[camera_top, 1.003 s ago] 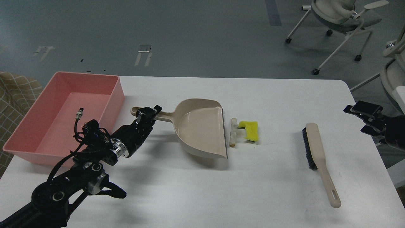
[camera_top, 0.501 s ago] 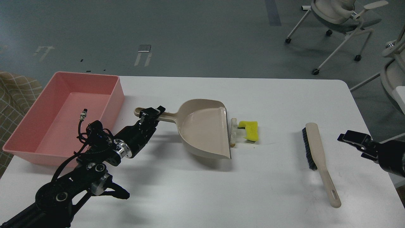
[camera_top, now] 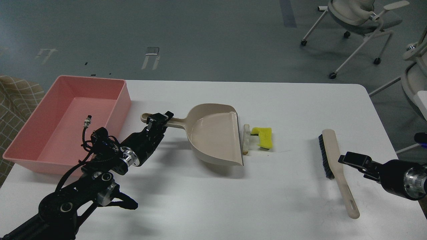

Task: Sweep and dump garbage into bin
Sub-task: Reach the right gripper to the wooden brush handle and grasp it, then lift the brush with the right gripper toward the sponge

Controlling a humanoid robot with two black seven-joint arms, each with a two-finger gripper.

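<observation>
**Right hand has swung in by the brush, dustpan basically parked**

Compared to half a second ago, the right hand (camera_top: pixel 347 160) has moved left and down and now sits just beside the brush (camera_top: pixel 335 166) handle, not touching as far as I can see. It's dark and side-on, but it's open.

The left hand (camera_top: pixel 159 120) is still clamped on the dustpan (camera_top: pixel 213 136) handle. The pan lip is right up against the bread slice (camera_top: pixel 246 139), with the sponge piece (camera_top: pixel 263 136) just beyond it.

The pink bin (camera_top: pixel 125 96) sits at the far-left edge of the surface (camera_top: pixel 213 200). There's plenty of bare surface up front.
</observation>
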